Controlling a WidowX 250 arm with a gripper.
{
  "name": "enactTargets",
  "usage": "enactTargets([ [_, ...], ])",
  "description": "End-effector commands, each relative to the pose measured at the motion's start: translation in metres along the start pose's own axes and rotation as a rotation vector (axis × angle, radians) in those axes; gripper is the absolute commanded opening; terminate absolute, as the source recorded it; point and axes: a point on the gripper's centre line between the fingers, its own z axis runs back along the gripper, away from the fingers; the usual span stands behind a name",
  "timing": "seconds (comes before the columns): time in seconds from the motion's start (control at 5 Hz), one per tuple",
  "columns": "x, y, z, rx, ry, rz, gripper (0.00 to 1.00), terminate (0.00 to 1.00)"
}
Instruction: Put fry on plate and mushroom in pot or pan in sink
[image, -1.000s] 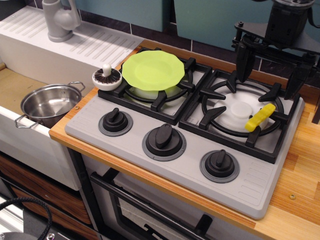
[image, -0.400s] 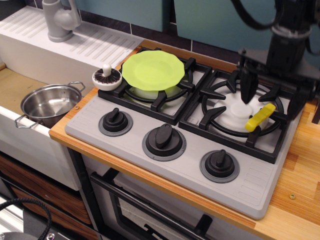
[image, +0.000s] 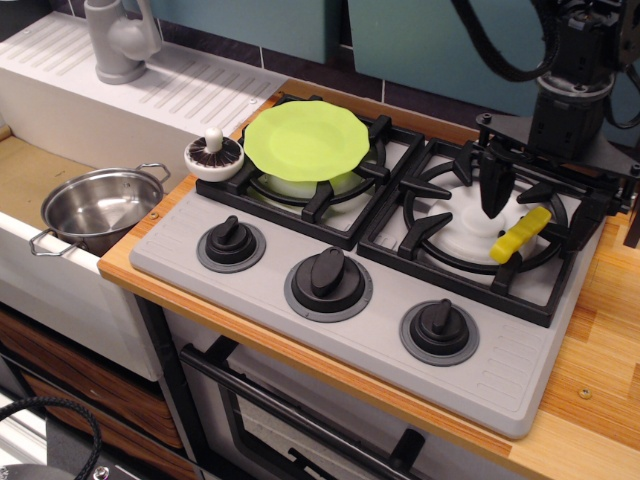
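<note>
1. End effector (image: 545, 200) hangs at upper right of frame over the right burner (image: 480, 225), jaws spread wide apart, nothing between them.
2. One black finger (image: 493, 185) points down just left of the fry's upper end; the other finger (image: 597, 200) sits at the far right edge of the grate, in full view in front of the stove edge.
3. Fry (image: 520, 235) lies on the right burner grate, slanted w/ its upper end toward upper right, lower end toward lower left. It sits betw. the two fingers, closer to the left one; can't tell if that finger touches it.
4. Plate (image: 305, 140) rests on the left burner grate, center-top of frame, well apart from the end effector.
5. Mushroom (image: 214, 155) sits cap-down, stem up, at the stove's upper-left corner, just beside the plate's left rim.
6. Pot (image: 100, 208) stands upright in the sink (image: 25, 180) at left of frame, inside looks bare.
7. Faucet (image: 120, 40) at upper left, on the ribbed drainboard (image: 200, 90).
8. Three black knobs (image: 327, 272) line the stove's front; wood counter (image: 600, 380) shows at lower right.
</note>
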Motion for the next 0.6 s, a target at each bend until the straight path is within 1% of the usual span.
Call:
enactTargets([
  [0.0, 0.0054, -0.0012, 0.0069, -0.026, -0.053, -0.017, 1.0, 0.0],
  [0.2, 0.0064, -0.0022, 0.0027, -0.038, -0.057, -0.014, 1.0, 0.0],
  [0.4, 0.0078, -0.0028, 0.0012, -0.037, -0.047, -0.005, 0.0, 0.0],
])
